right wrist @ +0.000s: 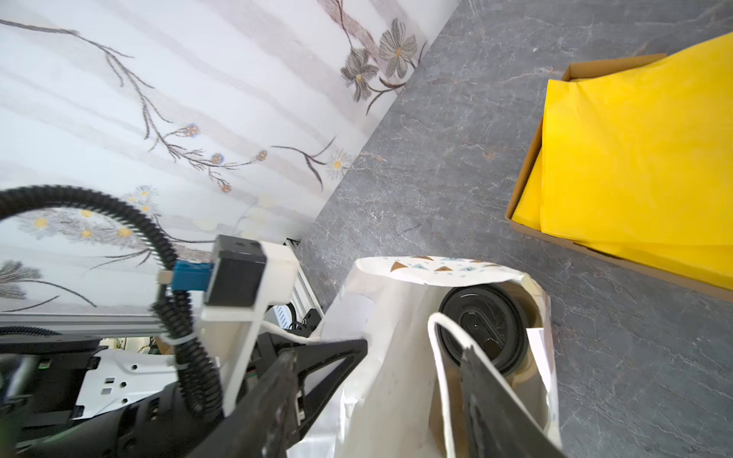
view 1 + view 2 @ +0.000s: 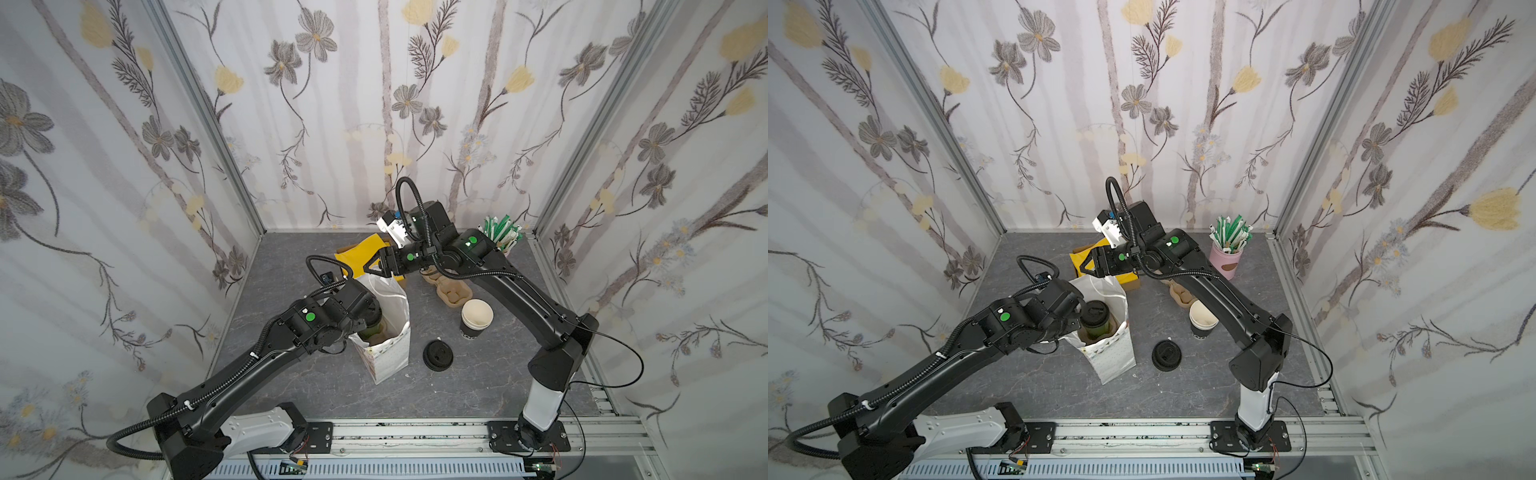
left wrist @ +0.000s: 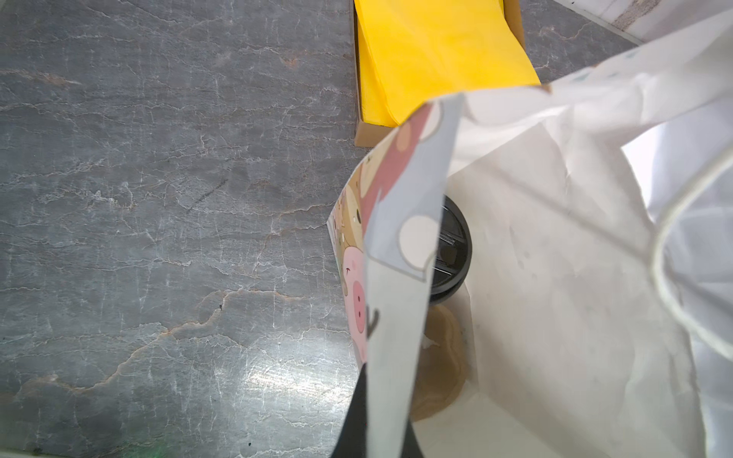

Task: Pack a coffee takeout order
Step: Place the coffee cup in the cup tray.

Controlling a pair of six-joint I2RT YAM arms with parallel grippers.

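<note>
One cup (image 2: 1096, 323) stands upright in our bag (image 2: 1115, 359), lid (image 2: 1095, 311) up; left claw (image 3: 380, 416) pinches the rim, right claw (image 2: 1087, 264) gapes; grey table (image 2: 1183, 395), floral walls (image 2: 1059, 104).

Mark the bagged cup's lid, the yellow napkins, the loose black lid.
Cup lid (image 2: 1095, 311): in a top view, top centre.
Yellow napkins (image 1: 634, 158): right wrist view, top sheet's middle.
Loose lid (image 2: 438, 354): in a top view, centre.

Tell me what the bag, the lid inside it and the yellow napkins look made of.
The bag looks like matte paper: creased walls, printed outside. The lid is probably moulded plastic: black, with sheen on its rings. The napkins look like thin matte tissue paper: soft, rumpled sheets.
</note>
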